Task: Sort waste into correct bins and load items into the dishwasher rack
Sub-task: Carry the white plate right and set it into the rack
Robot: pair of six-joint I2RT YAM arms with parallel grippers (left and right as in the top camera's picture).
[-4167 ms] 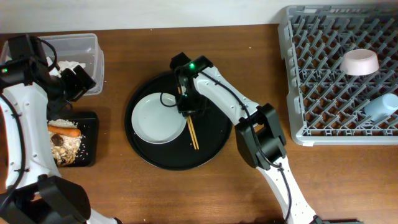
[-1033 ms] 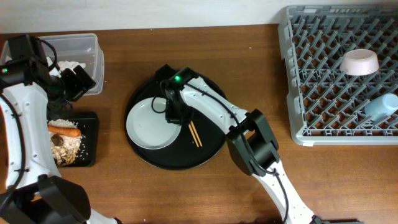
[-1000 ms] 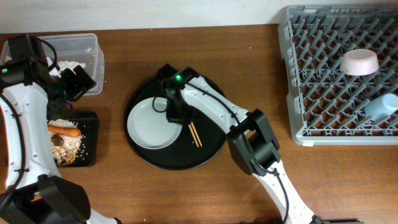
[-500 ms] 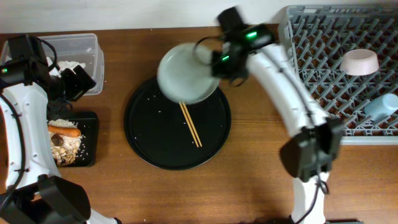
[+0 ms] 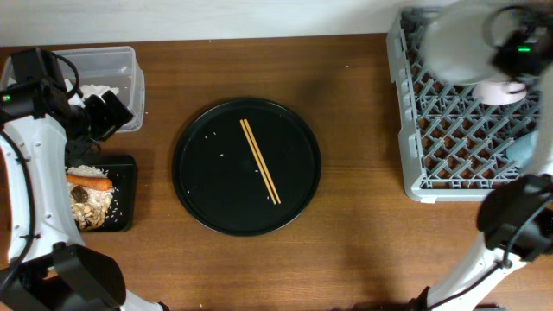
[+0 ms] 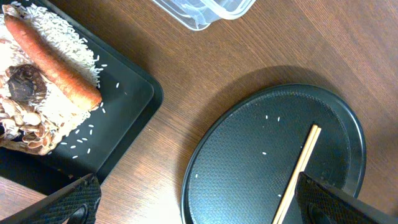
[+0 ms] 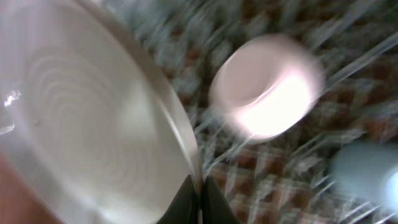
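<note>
Right gripper (image 5: 508,52), overhead view: raised over the large square grey plastic lattice rack (image 5: 449,130), pinching the round pale grey-white dish (image 5: 462,43), which is motion-blurred and held above the rack's far side. In the rack: a pale pink bowl (image 5: 501,88), partly covered by the arm, and a small light blue cup (image 5: 529,149) at the right edge.
Left gripper (image 5: 105,112): near the clear rectangular plastic box (image 5: 130,65) containing crumpled white tissue (image 5: 93,90).
Flat black rectangular tray (image 5: 128,173): holds an orange carrot (image 5: 89,181), pale rice scraps (image 5: 99,207) and a small dark brown lump (image 5: 79,195).
Large round black tray (image 5: 207,190): bears the pair of thin brown wooden chopsticks (image 5: 259,161), lying diagonally.

Left wrist view: left gripper (image 6: 214,202) spread wide, holding nothing, one finger (image 6: 74,202) at each lower corner. Carrot (image 6: 53,62), lump (image 6: 25,84) and rice (image 6: 62,31) lie on the flat tray (image 6: 134,118); box corner (image 6: 205,9) at top; chopsticks (image 6: 298,168) on the round tray (image 6: 249,168).

Right wrist view, heavily blurred: right gripper (image 7: 199,199) pressed together on the dish (image 7: 81,143) rim. Pink bowl (image 7: 267,93) and blue cup (image 7: 367,168) below.
</note>
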